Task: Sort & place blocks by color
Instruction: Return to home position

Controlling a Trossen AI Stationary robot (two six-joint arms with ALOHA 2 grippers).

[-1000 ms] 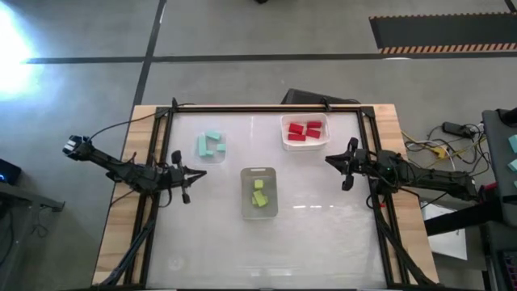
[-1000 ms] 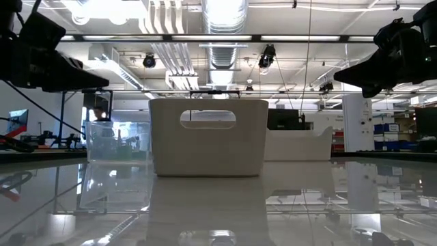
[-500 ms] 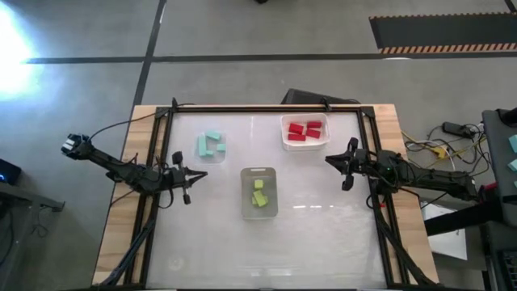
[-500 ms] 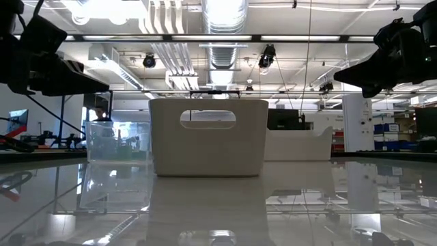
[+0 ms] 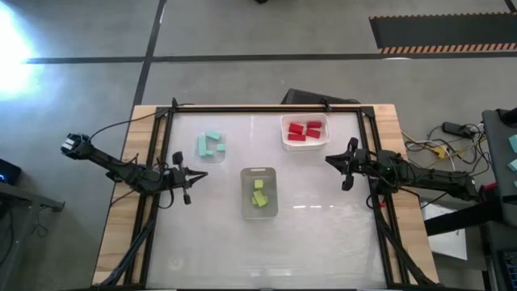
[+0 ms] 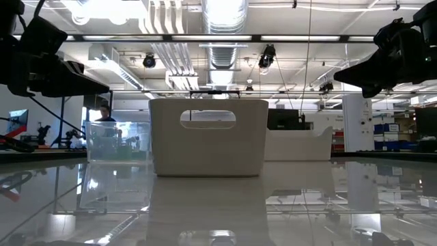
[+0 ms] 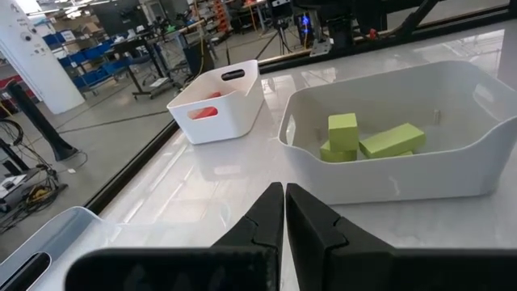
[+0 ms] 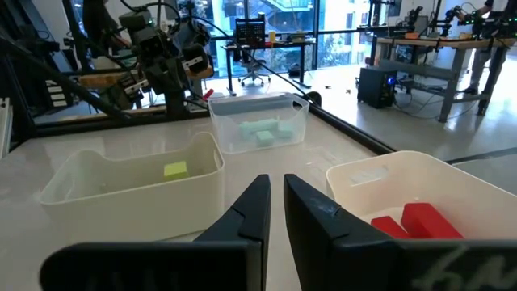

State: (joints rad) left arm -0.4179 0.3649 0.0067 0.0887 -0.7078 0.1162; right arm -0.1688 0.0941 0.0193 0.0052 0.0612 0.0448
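1. Left claw [image 5: 196,174] is hovering above the surface [image 5: 258,250] near its left edge and pointing inward. Its fingers are pinching narrow, almost touching, and gripping nothing.
2. Clear bin [image 5: 223,157] is sitting just past the left claw on the far-left part of the surface, not touching the claw. Teal blocks [image 5: 212,145] are lying loose inside it.
3. Gray bin [image 5: 259,212] is sitting mid-surface between the two claws, well apart from both. Yellow-green blocks [image 5: 258,194] are lying inside it.
4. White bin [image 5: 304,146] is sitting near the far edge, right of centre. Red blocks [image 5: 304,131] are lying clustered inside it.
5. Right claw [image 5: 329,160] is hovering by the right edge, just on the near side of the white bin and pointing inward. Its fingers are pinching narrow and holding nothing.
6. The three bins are standing apart from each other with open gaps between them. Bare surface is running from the gray bin's near wall to the near edge, and along both of its sides out to the claws.
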